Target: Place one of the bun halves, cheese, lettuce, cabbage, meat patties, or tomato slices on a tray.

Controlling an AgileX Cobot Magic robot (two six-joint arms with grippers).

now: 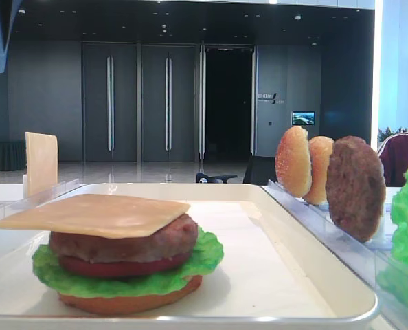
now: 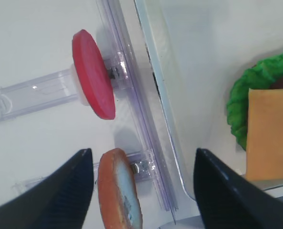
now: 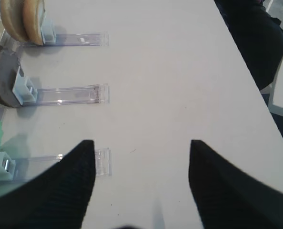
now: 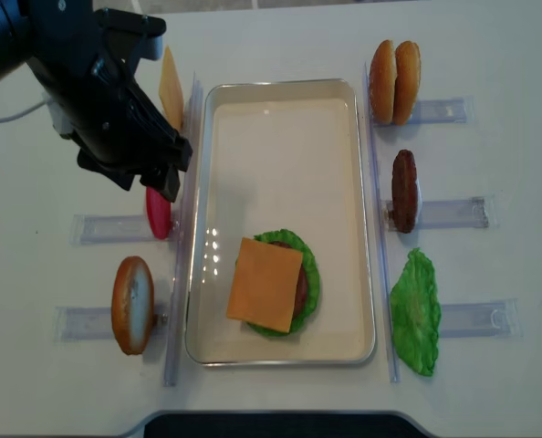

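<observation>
A thin square pale-orange cheese slice (image 4: 265,284) is laid atop a stack of brown patty, red tomato, green lettuce (image 4: 307,274) and bun in the white rimmed tray (image 4: 280,91). The left gripper (image 4: 161,178), jaws spread wide and empty, is held outside the tray's left rim, above a red tomato slice (image 4: 157,214) standing in a clear rack, apart from the cheese.

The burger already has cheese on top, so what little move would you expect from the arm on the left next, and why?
Probably a short reach down toward the bun half standing in its clear rack beside the tray. The stack shows bottom bun, lettuce, tomato, patty and cheese, but no top bun. The left gripper hangs above the tomato slice next to that bun with jaws open and empty.
</observation>
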